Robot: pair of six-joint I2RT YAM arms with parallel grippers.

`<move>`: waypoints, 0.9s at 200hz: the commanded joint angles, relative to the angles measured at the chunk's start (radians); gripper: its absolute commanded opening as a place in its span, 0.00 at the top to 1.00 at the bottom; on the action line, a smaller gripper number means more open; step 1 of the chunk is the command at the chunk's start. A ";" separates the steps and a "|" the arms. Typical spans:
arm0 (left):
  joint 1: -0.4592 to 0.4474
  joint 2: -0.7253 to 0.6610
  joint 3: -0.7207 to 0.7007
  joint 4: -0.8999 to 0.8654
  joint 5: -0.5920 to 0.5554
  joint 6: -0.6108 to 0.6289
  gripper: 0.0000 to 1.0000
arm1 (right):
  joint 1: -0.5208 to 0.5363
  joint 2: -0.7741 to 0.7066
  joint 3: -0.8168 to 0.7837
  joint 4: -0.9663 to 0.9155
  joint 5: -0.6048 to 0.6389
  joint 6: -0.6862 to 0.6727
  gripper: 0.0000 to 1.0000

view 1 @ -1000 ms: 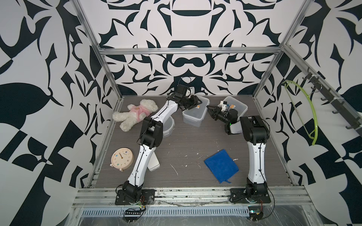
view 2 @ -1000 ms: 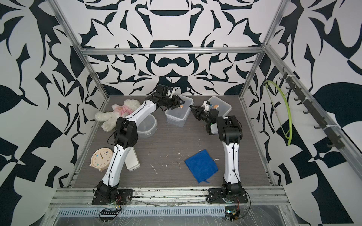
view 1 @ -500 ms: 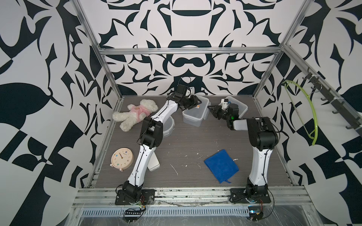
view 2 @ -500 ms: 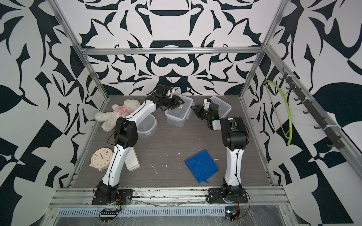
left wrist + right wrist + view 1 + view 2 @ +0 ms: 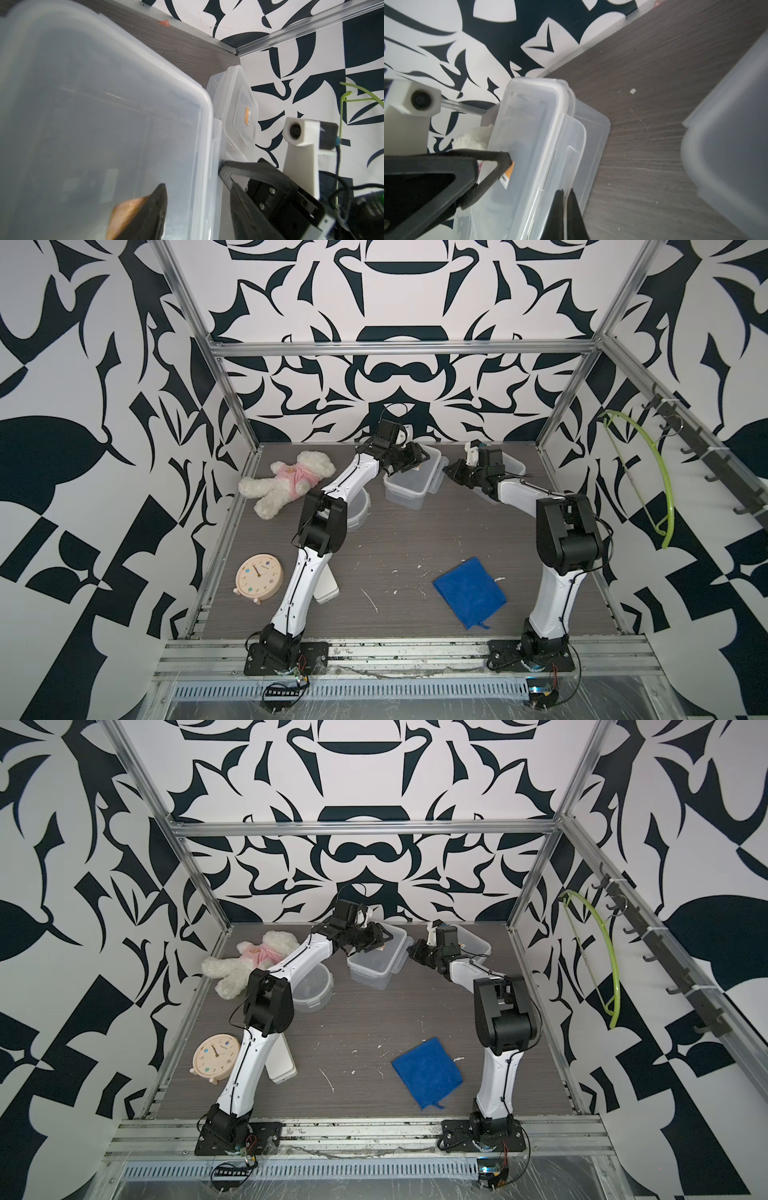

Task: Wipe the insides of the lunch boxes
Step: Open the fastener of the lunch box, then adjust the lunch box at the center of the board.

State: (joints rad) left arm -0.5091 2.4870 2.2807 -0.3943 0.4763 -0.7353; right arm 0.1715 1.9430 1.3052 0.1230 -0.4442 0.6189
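Observation:
Three clear lunch boxes are on the table. The middle rectangular one (image 5: 409,485) (image 5: 376,967) has its lid (image 5: 104,114) on. My left gripper (image 5: 198,187) (image 5: 409,458) is open and straddles that lid's edge, one finger (image 5: 155,207) over the orange sticker. My right gripper (image 5: 566,191) (image 5: 451,468) is shut, its tips at the side clip (image 5: 575,145) of the same box; whether it pinches the clip I cannot tell. The second rectangular box (image 5: 513,462) (image 5: 234,108) stands at the back right. The round one (image 5: 359,510) (image 5: 316,990) is partly hidden behind the left arm.
A blue cloth (image 5: 469,593) (image 5: 426,1071) lies at the front right, with white crumbs around it. A plush bear (image 5: 286,481), a round clock (image 5: 259,574) and a flat white case (image 5: 328,591) are on the left. A green hanger (image 5: 648,472) hangs on the right wall.
The right arm's elbow swung out to the right, its gripper turned at the middle box's side and its jaws closed. The left arm has hardly moved.

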 commanded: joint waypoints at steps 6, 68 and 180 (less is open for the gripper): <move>-0.014 0.078 -0.098 -0.336 -0.089 0.007 0.46 | 0.077 -0.119 0.035 -0.252 -0.028 -0.175 1.00; -0.012 -0.127 -0.102 -0.367 -0.168 0.063 0.30 | 0.096 -0.168 0.094 -0.459 0.098 -0.242 0.55; 0.182 -0.221 -0.232 -0.254 -0.223 0.088 0.20 | 0.215 -0.067 0.303 -0.685 0.337 -0.292 1.00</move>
State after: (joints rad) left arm -0.3408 2.2452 2.0651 -0.6670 0.2512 -0.6479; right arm 0.3717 1.8149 1.4986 -0.4835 -0.1795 0.3500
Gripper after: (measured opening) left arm 0.780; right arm 0.047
